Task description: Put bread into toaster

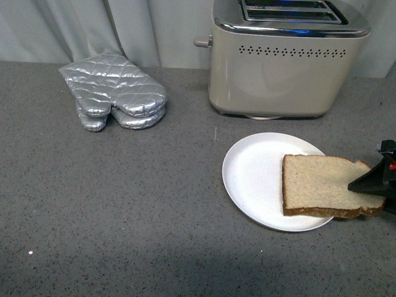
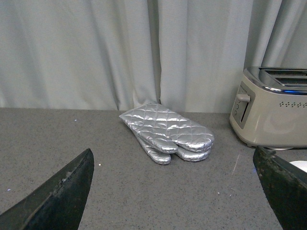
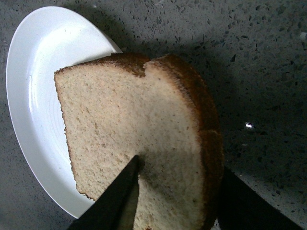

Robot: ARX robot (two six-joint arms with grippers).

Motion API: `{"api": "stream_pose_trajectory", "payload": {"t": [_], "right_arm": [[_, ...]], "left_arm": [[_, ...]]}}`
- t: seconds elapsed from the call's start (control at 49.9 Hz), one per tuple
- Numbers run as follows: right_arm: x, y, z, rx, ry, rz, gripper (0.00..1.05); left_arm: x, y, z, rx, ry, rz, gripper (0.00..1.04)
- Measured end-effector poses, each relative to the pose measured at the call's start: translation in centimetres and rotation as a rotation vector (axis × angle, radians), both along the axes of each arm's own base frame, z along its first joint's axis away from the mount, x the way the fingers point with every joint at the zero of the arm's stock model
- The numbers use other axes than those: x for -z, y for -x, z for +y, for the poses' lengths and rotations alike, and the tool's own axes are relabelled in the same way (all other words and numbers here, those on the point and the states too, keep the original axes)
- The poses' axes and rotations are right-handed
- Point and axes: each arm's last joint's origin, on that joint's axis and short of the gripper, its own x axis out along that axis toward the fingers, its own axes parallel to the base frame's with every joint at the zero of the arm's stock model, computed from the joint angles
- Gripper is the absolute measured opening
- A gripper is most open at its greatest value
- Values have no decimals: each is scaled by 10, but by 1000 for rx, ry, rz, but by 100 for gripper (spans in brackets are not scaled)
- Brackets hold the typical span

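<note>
Closing the right fingers (image 3: 112, 203) on the bread's rounded end, one on the face, one behind the crust, probably to lift it off the white plate (image 1: 253, 173). Holding the left fingers (image 2: 57, 191) wide apart, empty. Farthest back on the surface (image 1: 124, 204), waiting slots-up: toaster (image 1: 278, 68).

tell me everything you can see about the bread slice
The flat slice of light-brown wholemeal bread has a fine crumb and darker brown crust, roughly square with one rounded end. It lies flat, straight end on the round white plate before the beige toaster, rounded end overhanging the plate's rim to the robot's right. The right gripper straddles that end, one black finger over the top face, the other beside the crust; whether it pinches yet cannot be told.
</note>
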Motion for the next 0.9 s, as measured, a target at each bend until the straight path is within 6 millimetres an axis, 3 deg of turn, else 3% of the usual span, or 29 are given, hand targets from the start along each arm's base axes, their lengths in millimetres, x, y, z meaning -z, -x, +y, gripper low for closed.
{"api": "stream_pose_trajectory", "payload": {"t": [0.12,0.26,0.34,0.561,0.781,0.901], "right_arm": [[-3,-1,0,5,-18,12,17],[-15,-1,1,16,-44,0,1],[-32,2,5,41,-90,-16,1],[-107,13,20,273,-252,-40,1],[-192,17,48,561,-246,-204,1],[-220,10,62,649,-215,-302,1]], "left_arm": [[0,0,0,0,0,0,98],[0,0,0,0,0,0,98],[0,0,0,0,0,0,98],[0,0,0,0,0,0,98],[0,0,0,0,0,0,98],[0,0,0,0,0,0,98]]}}
